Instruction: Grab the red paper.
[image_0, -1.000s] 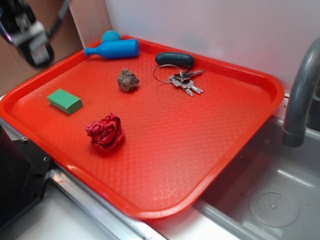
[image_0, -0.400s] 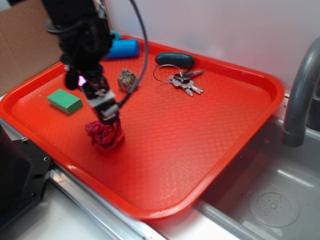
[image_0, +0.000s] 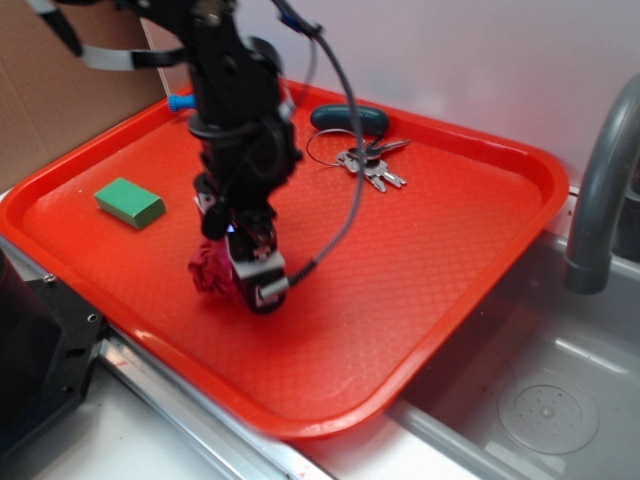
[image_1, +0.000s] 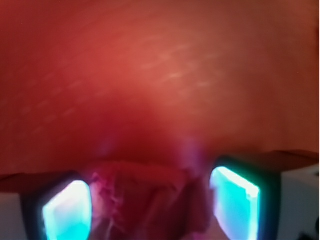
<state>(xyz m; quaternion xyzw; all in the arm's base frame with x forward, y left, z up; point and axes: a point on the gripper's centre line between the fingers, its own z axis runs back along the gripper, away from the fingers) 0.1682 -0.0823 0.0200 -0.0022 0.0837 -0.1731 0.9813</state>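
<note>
The red paper (image_0: 208, 273) is a dark crimson crumpled wad on the front left of the red-orange tray (image_0: 450, 230). My gripper (image_0: 248, 285) has come down on it from above, and the arm hides part of the wad. In the wrist view the paper (image_1: 150, 195) lies between my two glowing fingers (image_1: 67, 212). The fingers stand wide apart on either side of it, close to its flanks. The tray floor fills the rest of that view.
A green block (image_0: 130, 202) lies at the tray's left. Keys (image_0: 368, 165) with a dark fob (image_0: 350, 118) lie at the back. A blue toy's tip (image_0: 178, 102) shows behind the arm. A grey faucet (image_0: 600, 190) and sink (image_0: 540, 400) are to the right.
The arm came in from the upper left and moved over the paper. It has dropped so the fingers straddle the wad, which has shifted slightly right.
</note>
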